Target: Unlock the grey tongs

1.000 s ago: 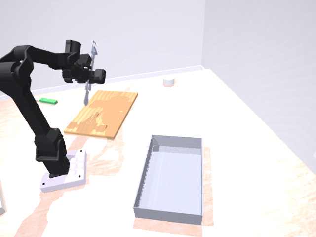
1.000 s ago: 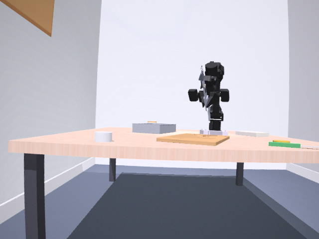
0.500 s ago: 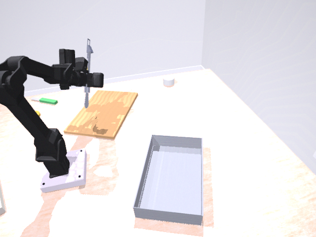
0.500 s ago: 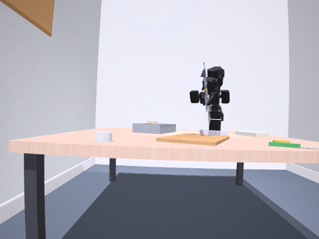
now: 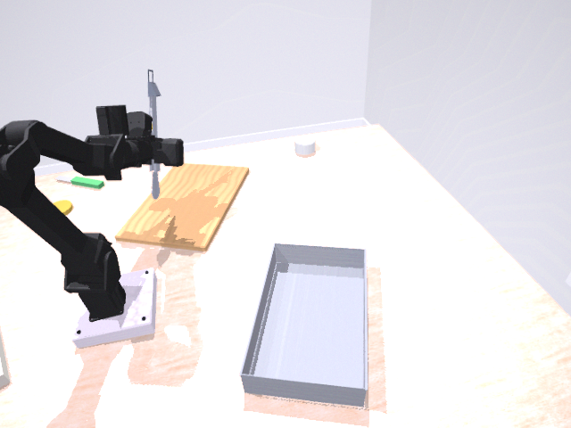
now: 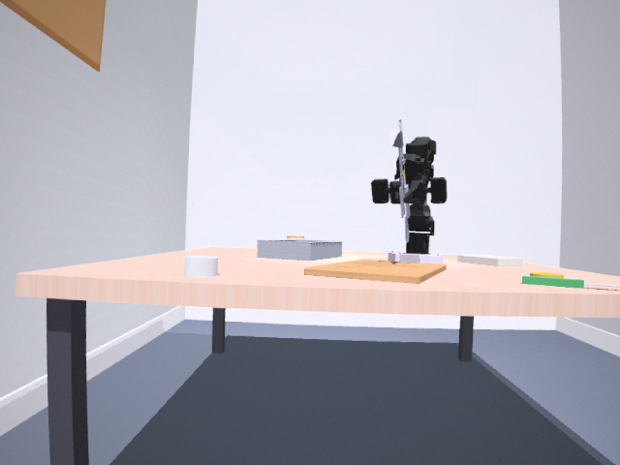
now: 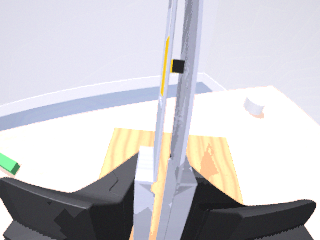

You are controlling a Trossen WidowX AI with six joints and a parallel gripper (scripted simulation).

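Tongs (image 5: 153, 111) (image 6: 401, 165) (image 7: 188, 90) lifted from the tin (image 5: 318, 322) (image 6: 299, 249), now above the board (image 5: 194, 207) (image 6: 375, 269) (image 7: 120, 150). Gripper (image 5: 155, 151) (image 6: 408, 190) (image 7: 158, 158) nearly closed, clamping them. Long axis near vertical, hinge up, tips down: an unlocking attitude. Lock release unconfirmed. Remaining: squeeze if still locked, lay flat, release open on board.

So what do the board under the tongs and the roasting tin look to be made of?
The flat tan rectangular board looks like wood with a smooth finish: wavy grain bands run along it. The grey rectangular roasting tin is probably metal, dull rather than mirror-bright, given its thin, straight, streaky grey walls, though plastic isn't ruled out.
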